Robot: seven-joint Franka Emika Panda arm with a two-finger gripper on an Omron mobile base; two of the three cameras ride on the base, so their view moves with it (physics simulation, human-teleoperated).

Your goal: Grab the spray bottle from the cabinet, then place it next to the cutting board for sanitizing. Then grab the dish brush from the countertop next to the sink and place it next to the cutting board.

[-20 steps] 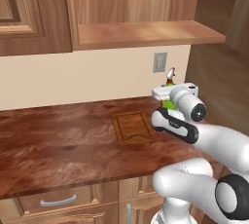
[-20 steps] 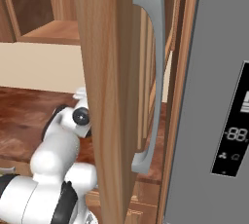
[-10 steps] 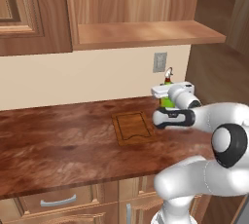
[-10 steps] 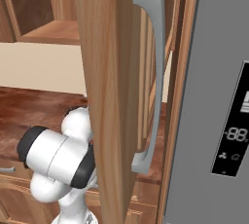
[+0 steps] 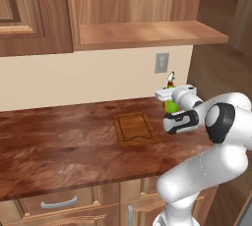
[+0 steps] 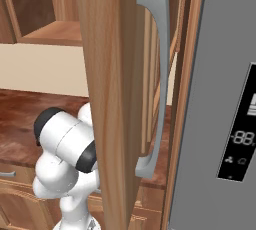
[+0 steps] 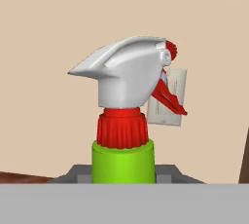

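The hand (image 5: pixel 169 98) was clenched around the green body of the spray bottle (image 5: pixel 170 99), holding it upright above the desk (image 5: pixel 64 141), just right of the cutting board (image 5: pixel 135 128). In the left base view the bottle's red neck and white nozzle stuck up above the white hand, in front of the cream wall and just below the wall outlet (image 5: pixel 161 63). Whether the bottle's base touched the desk could not be told, since the hand covered it.

In the hand view the spray bottle (image 7: pixel 125 121) stood right in the middle, close to the camera, its green shoulder low between the finger tips, the ribbed red collar above that and the white trigger head on top with its spout pointing right and its red trigger on the right. The outlet (image 7: pixel 171 102) showed partly behind the trigger.

The cutting board lay flat on the desk, under the open shelf of the cabinet (image 5: pixel 142 32).
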